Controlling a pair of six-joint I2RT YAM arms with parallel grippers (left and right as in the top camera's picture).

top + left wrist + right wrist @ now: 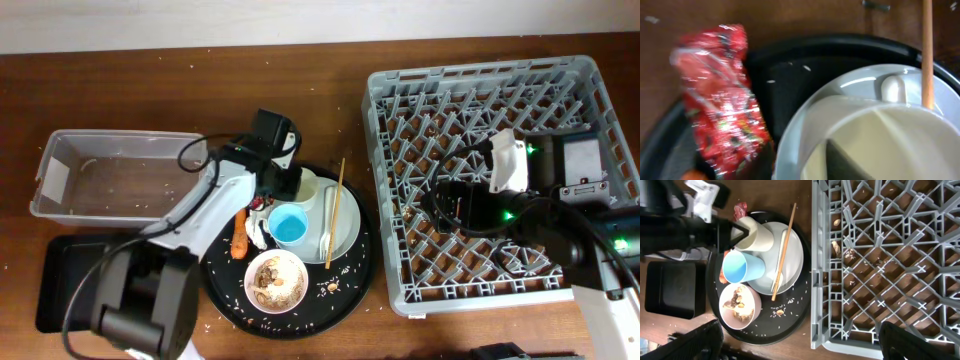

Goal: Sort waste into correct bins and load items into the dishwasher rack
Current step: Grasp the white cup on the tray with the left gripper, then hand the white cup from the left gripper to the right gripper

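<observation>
Although the left hand (272, 192) stood low over the far-left rim of the round black tray (345, 285), no view showed its fingers clearly, but they were slightly apart; I could not tell whether they were closing. The red snack wrapper (722, 95) lay across that same rim, partly on the tray and partly on the worktop (150, 90), just beside the white cup (865, 140). The right hand (800, 327) hung over the dishwasher rack (440, 130), right of the tray, its fingers wide apart and empty. Hazards, in my judgement: the wrapper and cup sat so close that a closing grip might catch the cup's rim, tip it, and roll the chopstick (335, 215) off the plate (345, 235). Crinkled foil could also slip free on the way to the clear tub (110, 215), left of the tray, and scatter rice. The tub bore a white label (50, 182), but no writing on it was legible. The wrapper's print was blurred, and no brand could be read.
</observation>
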